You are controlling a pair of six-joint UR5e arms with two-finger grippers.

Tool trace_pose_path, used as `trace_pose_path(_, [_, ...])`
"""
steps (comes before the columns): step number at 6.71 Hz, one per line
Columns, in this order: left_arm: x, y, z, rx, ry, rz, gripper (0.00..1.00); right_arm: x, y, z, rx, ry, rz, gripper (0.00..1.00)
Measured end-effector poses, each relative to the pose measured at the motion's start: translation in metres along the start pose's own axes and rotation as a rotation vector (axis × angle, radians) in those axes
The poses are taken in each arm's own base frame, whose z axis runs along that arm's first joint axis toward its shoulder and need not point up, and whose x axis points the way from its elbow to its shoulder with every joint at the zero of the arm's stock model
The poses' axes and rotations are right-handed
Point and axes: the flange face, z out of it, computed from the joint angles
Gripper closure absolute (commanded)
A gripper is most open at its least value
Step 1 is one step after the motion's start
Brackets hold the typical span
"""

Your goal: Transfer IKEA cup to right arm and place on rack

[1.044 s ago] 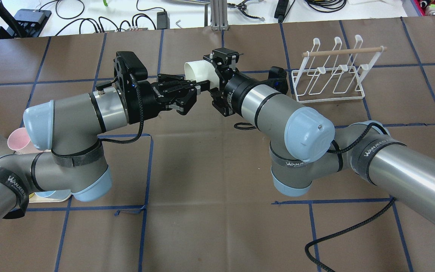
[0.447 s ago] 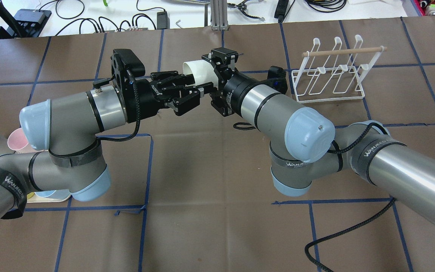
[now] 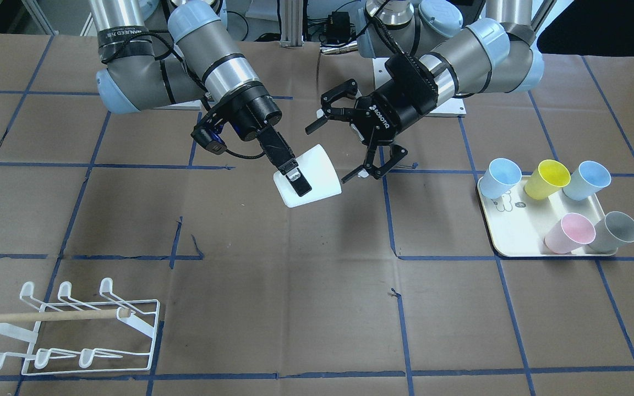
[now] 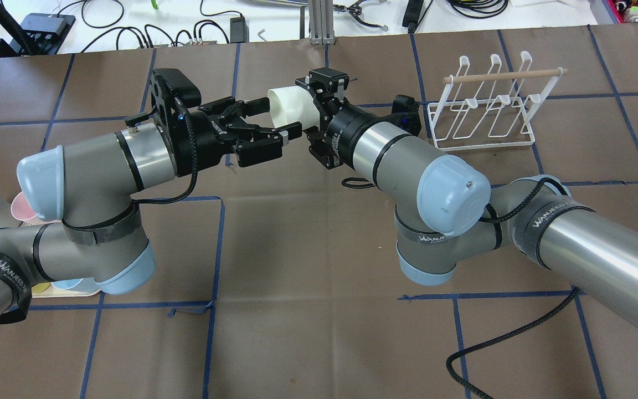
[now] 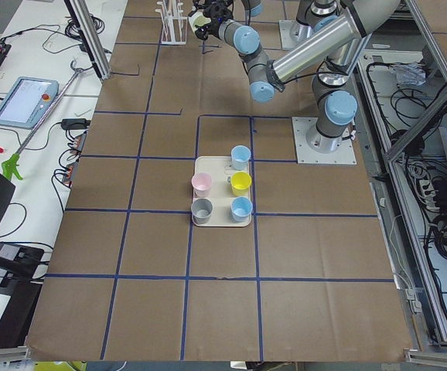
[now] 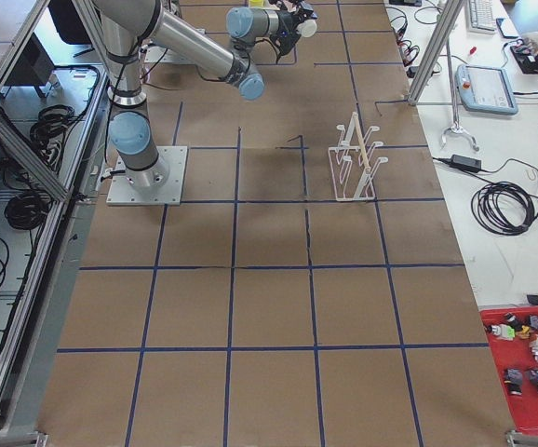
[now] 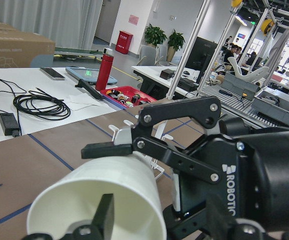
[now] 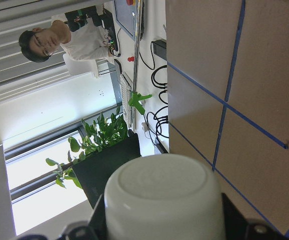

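Observation:
The white IKEA cup (image 3: 317, 170) hangs on its side above the table's middle. My right gripper (image 3: 299, 184) is shut on its base end, one finger (image 3: 297, 180) lying on the outer wall. The cup also shows in the overhead view (image 4: 291, 105), and its bottom fills the right wrist view (image 8: 162, 200). My left gripper (image 3: 329, 152) is open at the cup's mouth with its jaws spread wide, the lower fingertip close beside the rim. In the left wrist view the cup's open mouth (image 7: 84, 200) lies between the spread fingers (image 7: 109, 149). The white wire rack (image 4: 485, 111) stands empty at the far right.
A cream tray (image 3: 515, 242) holds several coloured cups on my left side. The rack (image 3: 75, 330) has a wooden dowel across it. A black cable (image 4: 490, 349) trails over the near right table. Cables and tools lie beyond the far edge.
My left gripper has opened wide by the cup's mouth. The cup and my right gripper have barely moved.

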Motion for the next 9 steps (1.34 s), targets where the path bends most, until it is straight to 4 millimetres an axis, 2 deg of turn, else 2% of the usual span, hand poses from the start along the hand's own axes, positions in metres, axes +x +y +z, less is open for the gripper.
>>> trace_pose_path(1, [-0.015, -0.004, -0.015, 0.016, -0.053, -0.010, 0.01, -0.002, -0.003, 0.002, 0.004, -0.008, -0.015, 0.73])
trace_pose_path(2, [-0.029, -0.008, -0.028, 0.025, -0.112, -0.022, 0.01, -0.010, -0.011, 0.004, 0.016, -0.025, -0.038, 0.80])
trace_pose_path(3, [-0.043, -0.009, -0.034, 0.016, -0.200, -0.046, 0.01, -0.021, -0.025, 0.005, 0.044, -0.045, -0.097, 0.85])
trace_pose_path(5, [-0.073, -0.015, -0.039, -0.040, -0.414, -0.141, 0.01, -0.038, -0.058, 0.000, 0.120, -0.064, -0.320, 0.89])
trace_pose_path(7, [-0.102, -0.045, -0.037, -0.189, -0.597, -0.250, 0.01, -0.050, -0.092, -0.009, 0.223, -0.055, -0.551, 0.89])
trace_pose_path(9, [-0.108, -0.086, -0.029, -0.451, -0.726, -0.359, 0.01, -0.063, -0.142, -0.023, 0.350, -0.005, -0.807, 0.91])
